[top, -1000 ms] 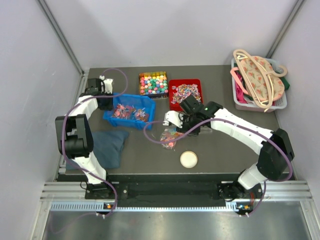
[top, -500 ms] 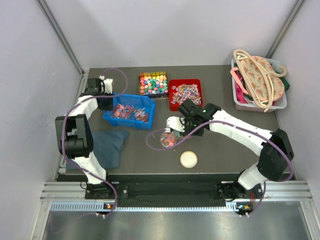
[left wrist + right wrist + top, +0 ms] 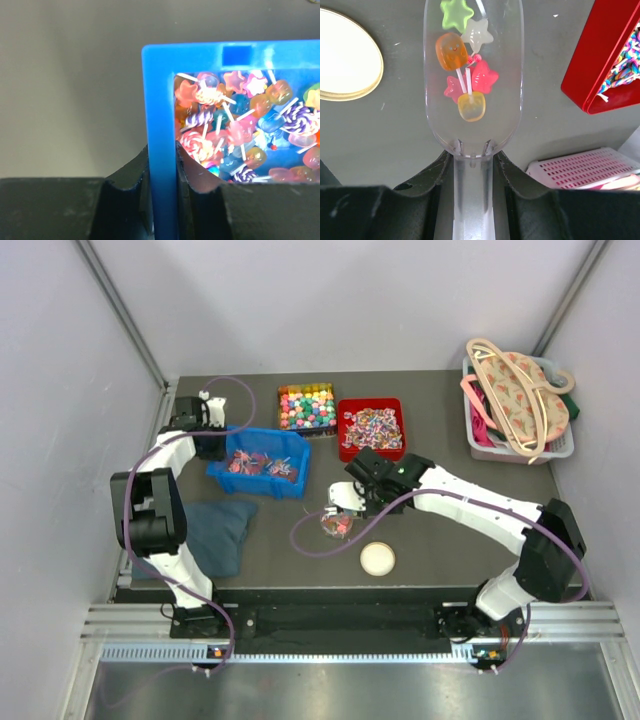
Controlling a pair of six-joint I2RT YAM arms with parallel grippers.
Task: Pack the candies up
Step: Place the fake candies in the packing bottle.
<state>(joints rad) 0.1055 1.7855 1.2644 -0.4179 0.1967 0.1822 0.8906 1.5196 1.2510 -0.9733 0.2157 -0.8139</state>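
Several candies (image 3: 451,50) lie in the clear scoop (image 3: 506,110), and the right fingers (image 3: 441,174) squeeze its handle tight. The left fingers (image 3: 132,176) pinch the side wall of the blue bin (image 3: 160,100).

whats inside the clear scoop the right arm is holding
Small lollipop candies: green, white and pink stars, an orange one, a yellow one. The scoop has its far tip out of frame, so that part is unseen.

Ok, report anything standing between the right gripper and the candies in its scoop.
Only the clear scoop: the right gripper clamps its handle, and the candies lie in its bowl, not touching the gripper. Nothing else intervenes.
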